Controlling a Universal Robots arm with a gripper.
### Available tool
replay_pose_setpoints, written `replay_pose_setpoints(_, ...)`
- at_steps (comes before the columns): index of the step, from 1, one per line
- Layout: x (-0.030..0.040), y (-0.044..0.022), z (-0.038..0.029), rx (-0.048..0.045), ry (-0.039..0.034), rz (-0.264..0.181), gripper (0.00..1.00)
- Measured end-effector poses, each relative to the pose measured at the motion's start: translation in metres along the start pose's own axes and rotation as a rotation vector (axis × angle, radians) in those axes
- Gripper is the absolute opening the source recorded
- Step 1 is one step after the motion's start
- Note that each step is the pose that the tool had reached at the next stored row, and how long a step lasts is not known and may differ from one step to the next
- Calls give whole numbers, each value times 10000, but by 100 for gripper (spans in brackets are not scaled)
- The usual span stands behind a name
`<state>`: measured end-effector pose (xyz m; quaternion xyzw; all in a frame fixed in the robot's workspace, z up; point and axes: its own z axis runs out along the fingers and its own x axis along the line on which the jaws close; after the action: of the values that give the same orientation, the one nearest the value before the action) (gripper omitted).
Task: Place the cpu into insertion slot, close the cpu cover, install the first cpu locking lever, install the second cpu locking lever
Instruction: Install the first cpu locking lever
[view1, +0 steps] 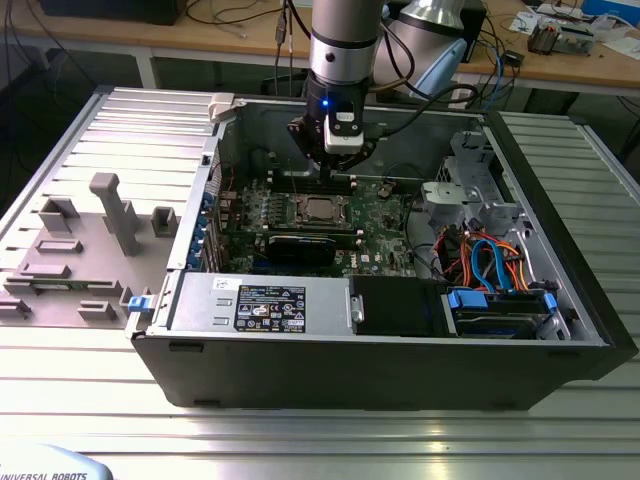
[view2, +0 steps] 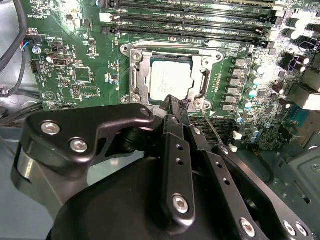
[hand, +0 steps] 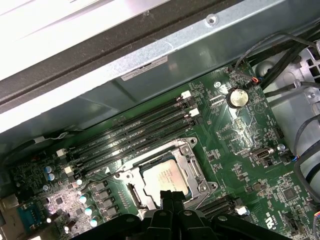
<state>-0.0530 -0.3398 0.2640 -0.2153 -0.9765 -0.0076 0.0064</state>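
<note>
The cpu lies flat in the insertion slot on the green board, its dull silver top showing. The cpu cover lies down over the chip's edges, framing it. A thin wire lever slants away from one corner of the socket. My gripper is shut with nothing in it, its tips hovering at the socket's edge beside that corner. In the first wrist view the gripper sits just off the cpu. In the exterior view the gripper hangs above and behind the socket.
Long black memory slots run beside the socket. The open computer case also holds a black card, a power supply and coloured cables. A grey fixture plate lies at the exterior view's left.
</note>
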Motion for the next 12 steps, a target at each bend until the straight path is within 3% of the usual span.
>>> replay_pose_setpoints(5, 1, 0, 0, 2, 1, -66, 11)
replay_pose_setpoints(8, 3, -1, 0, 7, 6, -438, 11)
replay_pose_setpoints(12, 38, -17, 1, -30, -29, -463, 11)
